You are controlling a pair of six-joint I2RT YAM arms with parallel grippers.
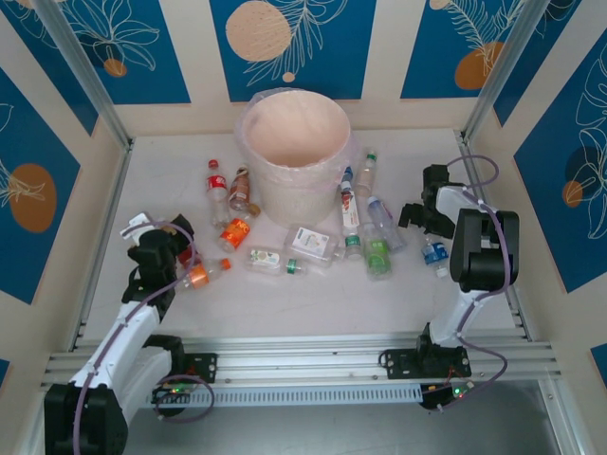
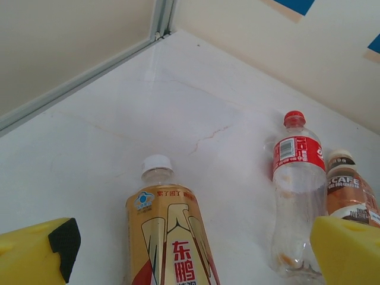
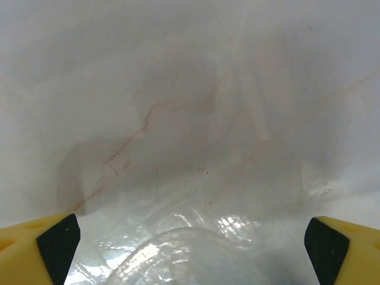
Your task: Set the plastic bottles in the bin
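The bin (image 1: pixel 296 156) stands at the back middle of the table, with plastic bottles scattered round its front. My left gripper (image 1: pixel 178 239) is open at the left. In the left wrist view, my left gripper (image 2: pixel 193 252) points toward a gold-labelled bottle (image 2: pixel 169 228) with a white cap, lying ahead on the table. A red-labelled bottle (image 2: pixel 295 178) and a brown-labelled bottle (image 2: pixel 347 190) lie beyond on the right. My right gripper (image 1: pixel 411 214) is open beside a clear bottle (image 1: pixel 383 224). In the right wrist view, my right gripper (image 3: pixel 190 246) hangs just above a clear ribbed bottle (image 3: pixel 196 252).
Several more bottles lie in front of the bin, among them a green-labelled one (image 1: pixel 377 254), a blue-labelled one (image 1: pixel 434 254) and an orange-capped one (image 1: pixel 201 275). Aluminium rails (image 1: pixel 104 204) edge the table on both sides. Walls close in the back corners.
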